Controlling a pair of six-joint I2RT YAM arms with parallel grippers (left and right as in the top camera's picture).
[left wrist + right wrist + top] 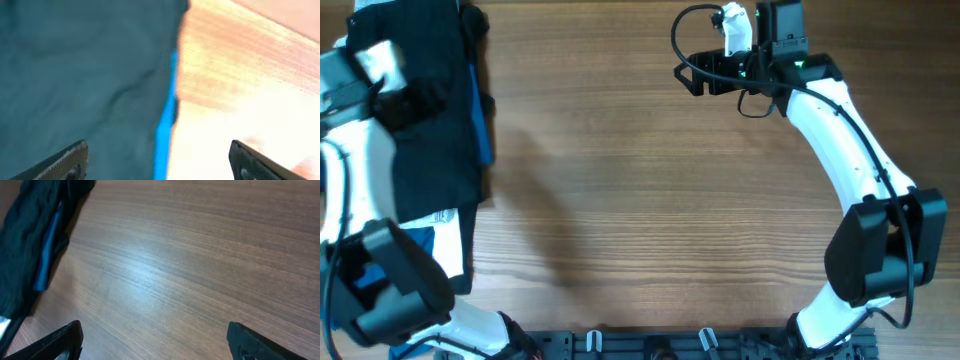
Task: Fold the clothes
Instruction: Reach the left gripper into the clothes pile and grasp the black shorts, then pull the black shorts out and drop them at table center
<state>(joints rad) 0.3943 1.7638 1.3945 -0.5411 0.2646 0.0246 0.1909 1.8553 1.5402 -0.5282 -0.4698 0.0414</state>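
Note:
The black shorts (430, 150) lie in a folded stack at the table's far left edge. A deep-blue edge (478, 120) shows along the stack's right side. My left gripper (415, 100) hovers over the stack and is open and empty. In the left wrist view the jaws (157, 165) straddle the dark fabric (85, 75) and the blue edge (167, 120). My right gripper (688, 72) is open and empty over bare table at the back, just right of the middle. The right wrist view shows its jaws (155, 345) wide apart, with the black shorts (25, 240) at the upper left.
A pale blue-white garment (440, 235) pokes out under the stack near the left front. The wooden table (650, 200) spreads from the stack to the right arm's base (880, 250). A rail with clips (650, 345) runs along the front edge.

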